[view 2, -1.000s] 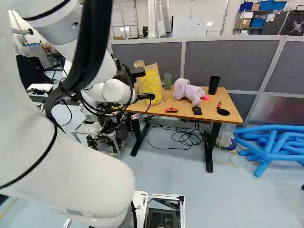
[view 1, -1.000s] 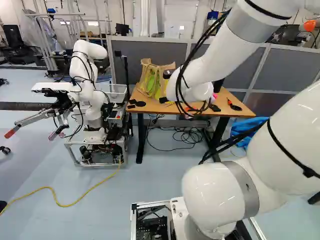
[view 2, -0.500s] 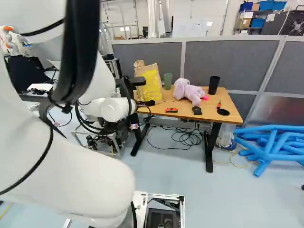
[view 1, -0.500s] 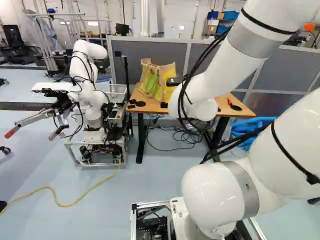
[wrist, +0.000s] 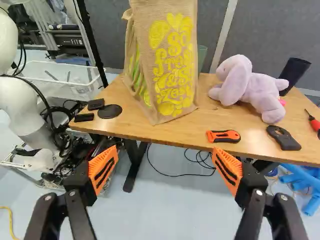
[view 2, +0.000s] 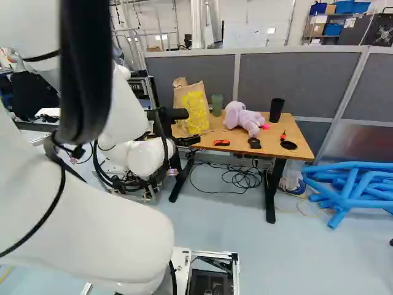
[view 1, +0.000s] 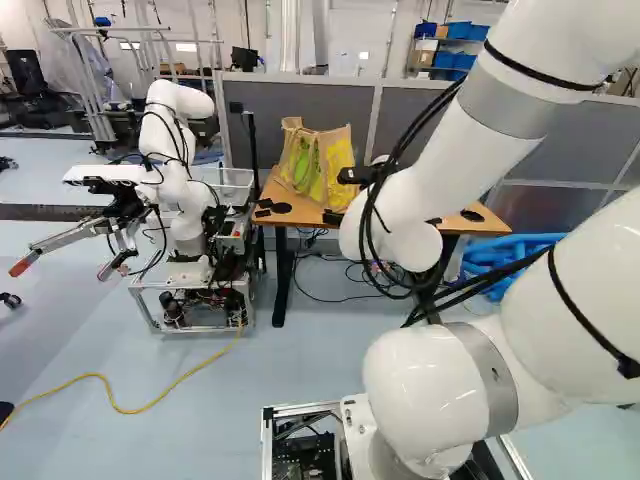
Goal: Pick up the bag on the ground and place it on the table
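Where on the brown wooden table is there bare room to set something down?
Bare wood shows on the table between the tan printed bag, lavender plush toy and orange-and-black cutter; another patch lies between the bag and round black disc. It's crowded around the plush toy's far end: black cup, flat black tool, red-handled tool.

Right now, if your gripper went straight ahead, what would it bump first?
Probably the front edge of the wooden table, just below the bag. My open gripper seems to point there, but depth is hard to judge, so it might slip under the tabletop or reach the bag.
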`<state>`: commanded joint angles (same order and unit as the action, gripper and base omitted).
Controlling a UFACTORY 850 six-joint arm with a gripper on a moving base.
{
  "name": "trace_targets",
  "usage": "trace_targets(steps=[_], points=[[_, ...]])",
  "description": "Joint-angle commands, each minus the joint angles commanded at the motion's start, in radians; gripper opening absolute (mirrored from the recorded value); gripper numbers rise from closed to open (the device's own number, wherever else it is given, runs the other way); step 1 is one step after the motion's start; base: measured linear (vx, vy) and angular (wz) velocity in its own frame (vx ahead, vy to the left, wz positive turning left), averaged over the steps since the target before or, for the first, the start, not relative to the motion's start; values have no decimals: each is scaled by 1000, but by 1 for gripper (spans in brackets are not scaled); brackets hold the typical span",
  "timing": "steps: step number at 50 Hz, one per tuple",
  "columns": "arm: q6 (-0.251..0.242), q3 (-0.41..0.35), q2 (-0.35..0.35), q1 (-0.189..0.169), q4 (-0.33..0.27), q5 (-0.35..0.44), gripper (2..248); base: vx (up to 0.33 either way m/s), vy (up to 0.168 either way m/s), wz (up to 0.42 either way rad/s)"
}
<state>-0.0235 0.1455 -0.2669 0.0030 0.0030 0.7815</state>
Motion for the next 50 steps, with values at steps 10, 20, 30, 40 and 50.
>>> trace_targets(steps=[10,20,30,40,50], points=[[10,-25,-5,-1,-1,40,247,0,0,0],[18,-43,-9,-2,-2,68,247,0,0,0],[22,-54,-12,-3,-3,85,247,0,0,0],[24,-58,-12,-3,-3,91,247,0,0,0],[24,-58,-12,-3,-3,91,247,0,0,0]])
